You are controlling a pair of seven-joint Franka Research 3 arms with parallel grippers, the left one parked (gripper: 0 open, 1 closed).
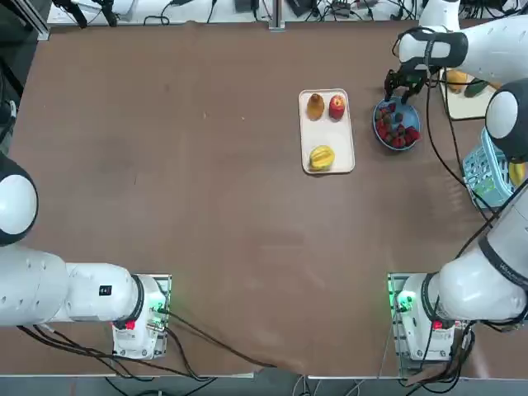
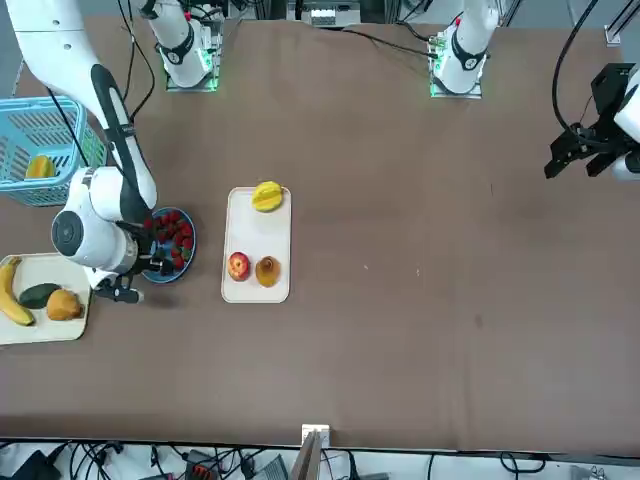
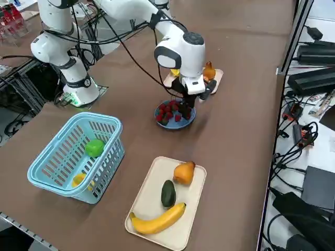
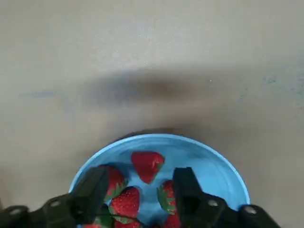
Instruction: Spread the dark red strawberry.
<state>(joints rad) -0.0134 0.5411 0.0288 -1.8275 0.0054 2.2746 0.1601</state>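
The brown table (image 1: 206, 206) carried a round blue bowl (image 4: 223, 166) just beside a cream rectangular tray (image 1: 338, 136) of fruit. Above the bowl's far rim hung the right gripper (image 4: 140, 183), jaws spread wide and empty. Red strawberries (image 4: 147, 164) lay inside the bowl between its fingers (image 4: 185, 183).

Open table left of white tray (image 1: 327, 132) — apparently; basket (image 1: 487, 175) crowds right.

trays (image 1: 327, 131): 2 | basket (image 3: 73, 157): 1 | bowl (image 1: 396, 124): 1 (strawberries (image 4: 147, 165) uncountable) | bananas (image 3: 157, 219): 1
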